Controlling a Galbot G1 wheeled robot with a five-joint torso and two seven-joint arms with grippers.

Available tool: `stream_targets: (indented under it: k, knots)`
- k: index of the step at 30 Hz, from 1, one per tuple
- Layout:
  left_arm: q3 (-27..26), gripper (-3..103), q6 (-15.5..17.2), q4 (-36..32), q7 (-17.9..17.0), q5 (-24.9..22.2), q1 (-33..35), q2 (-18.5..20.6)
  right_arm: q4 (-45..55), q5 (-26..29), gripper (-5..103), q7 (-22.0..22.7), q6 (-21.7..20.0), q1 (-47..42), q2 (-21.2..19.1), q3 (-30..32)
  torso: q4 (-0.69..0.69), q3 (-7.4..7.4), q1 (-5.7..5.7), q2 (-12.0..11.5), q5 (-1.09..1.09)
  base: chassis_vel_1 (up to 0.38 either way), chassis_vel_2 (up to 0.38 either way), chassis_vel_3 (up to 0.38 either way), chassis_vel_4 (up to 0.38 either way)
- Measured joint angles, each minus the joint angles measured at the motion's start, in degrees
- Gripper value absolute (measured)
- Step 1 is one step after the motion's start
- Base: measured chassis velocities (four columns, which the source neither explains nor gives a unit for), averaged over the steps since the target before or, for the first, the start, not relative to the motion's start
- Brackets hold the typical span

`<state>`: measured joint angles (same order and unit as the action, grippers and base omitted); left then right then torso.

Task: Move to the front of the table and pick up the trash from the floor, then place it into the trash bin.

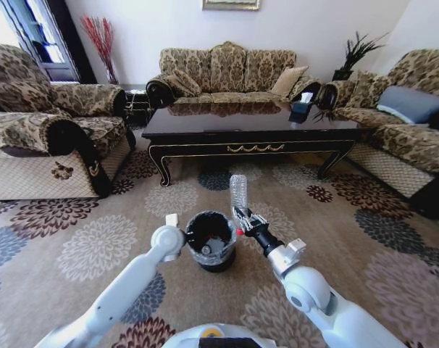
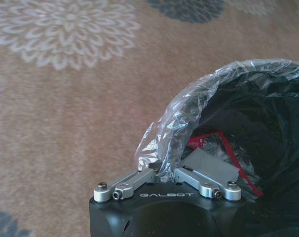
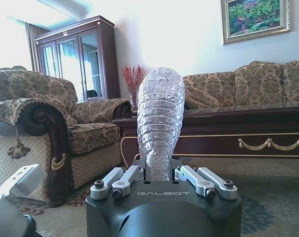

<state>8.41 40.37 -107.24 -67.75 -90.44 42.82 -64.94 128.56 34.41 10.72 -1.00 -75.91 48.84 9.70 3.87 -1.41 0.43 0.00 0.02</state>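
While the right gripper held the clear plastic bottle clamped at its lower end, the bottle stood upright above the fingers, just beside the right side of the trash bin's rim and not yet over the opening. From the right wrist view the bottle rose straight out of the closed fingers, with the long dark table behind it.

The left gripper was at the bin's opposite side, its fingers pinched on the translucent liner folded over the rim, apparently steadying the bin or keeping its mouth open. Inside the bin something red and a grey flat piece lay against the dark lining; what they were could not be told.

The robot stood on the patterned carpet in front of the table, so the driving looked finished. By judgement the pickup of the bottle was done and the drop into the bin remained. No crumpled paper or white scrap could be made out on the carpet near the bin, so whether more litter was left was uncertain
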Motion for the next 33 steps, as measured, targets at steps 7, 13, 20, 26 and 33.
stream_targets:
  k: [7,13,20,26,33]
  knots:
    - [4.47,0,-0.14,0.37,-0.96,0.04,-1.57,-2.41,-1.01,-0.84,22,-1.13,0.86,-0.28,0.72,-0.82,0.0,0.0,0.0,0.0,-0.01,0.0,0.0,0.0,0.0]
    - [4.99,0,-0.17,0.12,-1.23,0.27,-1.21,-2.87,-1.96,-1.75,22,-1.54,0.8,-0.64,1.09,-1.34,-0.01,0.0,0.0,0.0,-0.01,0.0,0.0,0.0,0.0]
    - [5.15,0,-0.24,-1.17,-1.27,0.01,-1.07,-2.51,-2.35,-2.0,22,-1.76,0.49,-0.82,1.36,-1.74,0.0,0.0,0.0,0.0,-0.02,0.0,0.0,0.0,0.0]
    - [5.04,0,-0.24,-1.58,-1.3,-0.02,-1.0,-2.05,-2.32,-2.01,37,-1.83,0.3,-1.41,1.4,-1.58,-0.01,0.0,0.0,0.0,-0.02,0.0,0.0,0.0,0.0]
    - [4.62,0,-0.25,-2.67,-1.3,-0.14,-0.15,-1.81,-2.45,-2.01,59,-2.3,0.31,-2.1,1.6,-1.46,0.0,0.0,0.0,0.0,-0.02,0.0,0.0,0.0,0.0]
